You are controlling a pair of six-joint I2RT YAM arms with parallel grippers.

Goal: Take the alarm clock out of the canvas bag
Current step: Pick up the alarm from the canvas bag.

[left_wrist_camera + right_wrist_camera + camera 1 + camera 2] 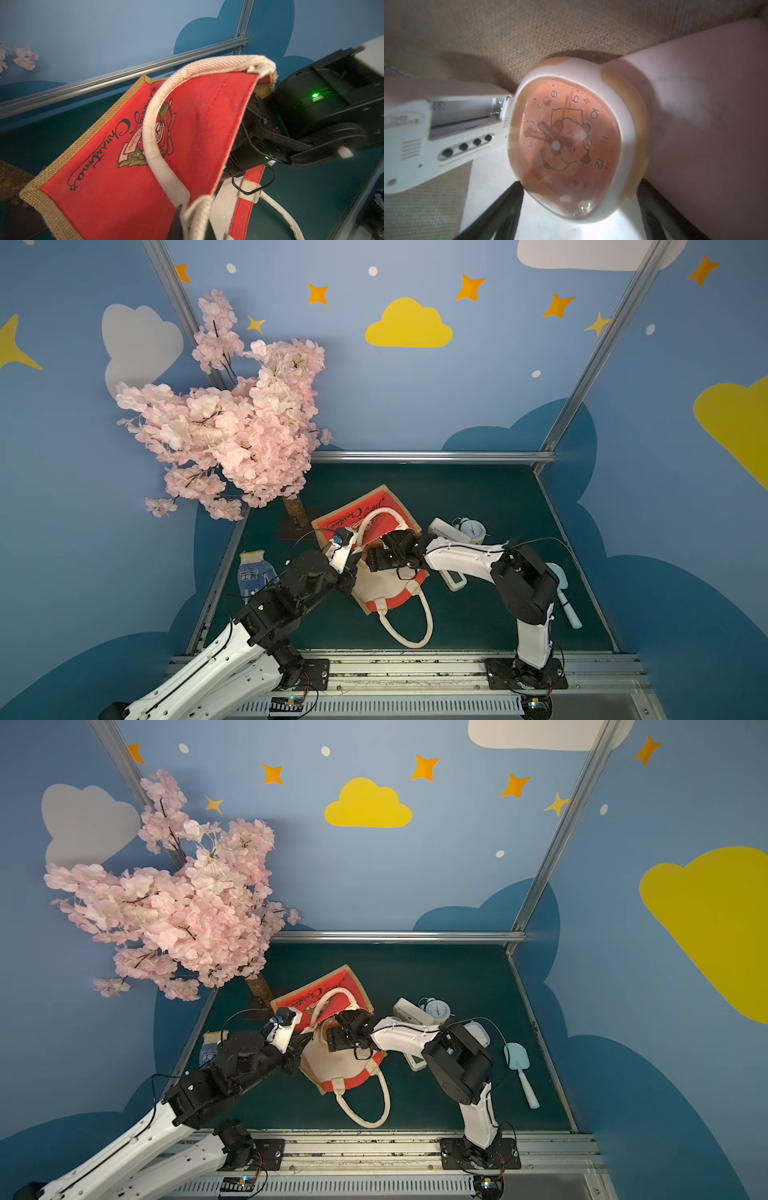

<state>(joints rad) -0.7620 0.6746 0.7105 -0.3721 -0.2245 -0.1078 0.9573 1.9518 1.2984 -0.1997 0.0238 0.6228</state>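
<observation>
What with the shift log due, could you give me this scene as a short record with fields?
canvas bag: on its side, mouth toward the arm bases
alarm clock: inside the bag, pink dial, cream case
left end effector: shut on the bag's upper rim, lifting the mouth open
right end effector: inside the bag, open, straddling the clock; contact unclear
also in bag: white battery device beside the clock
task state: clock not yet out

Dark green table (pixel 478 497) carries the canvas bag (pixel 384 587), a blossom tree (pixel 232 431), knitted glove (pixel 253 572), twin-bell clock (pixel 472 529) and blue shovel (pixel 519 1063)
</observation>
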